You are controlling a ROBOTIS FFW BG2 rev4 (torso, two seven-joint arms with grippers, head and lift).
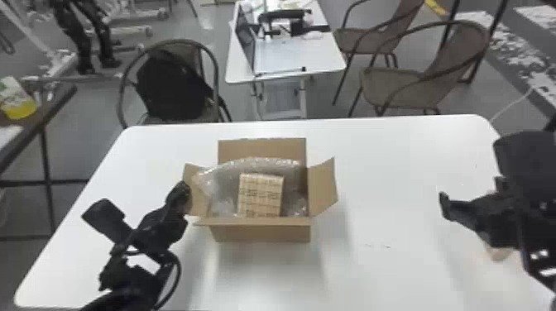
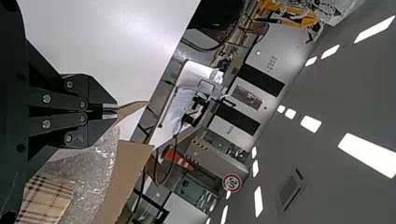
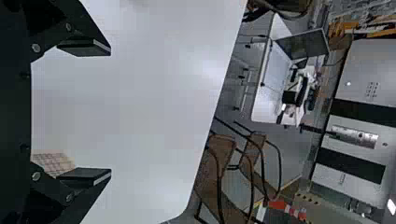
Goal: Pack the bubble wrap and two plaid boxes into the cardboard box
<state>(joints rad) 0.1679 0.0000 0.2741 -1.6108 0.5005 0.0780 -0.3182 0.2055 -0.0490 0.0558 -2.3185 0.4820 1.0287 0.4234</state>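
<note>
Brown cardboard box [image 1: 260,233], open-topped, mid-table, flaps spread. Bubble wrap [image 1: 256,164] inside, bulging up along the far side and over toward the left flap [image 1: 199,202]. First plaid box [image 1: 260,196] sits in the wrap, near the middle. Second plaid box [image 3: 51,161] outside, on the white table [image 1: 393,173], near right, under the right gripper [image 3: 109,111]. Right gripper: fingers wide apart, nothing held. Left gripper [image 2: 112,111]: fingertips all but together at the left flap, whose edge looks pinched between them. Reading of the step: left arm steadies the carton, right arm is about to fetch the last item. Risks from here. The second plaid box lies back toward the wrist, well off the line between the fingertips and nearer one finger; closing now might catch only a corner or miss. Coming down off-centre, a finger could land on its top or shove it across the smooth table. At the carton, room beside the first plaid box looks tight on the right; the wrap there could snag the incoming box and tip it, or leave it riding high so the lid won't close. The right flap [image 1: 322,188] leans outward in the likely path; a low approach would knock it and drag the carton, twisting against the left grip and creasing that flap. Best guess: lift well clear, lower slowly.
</note>
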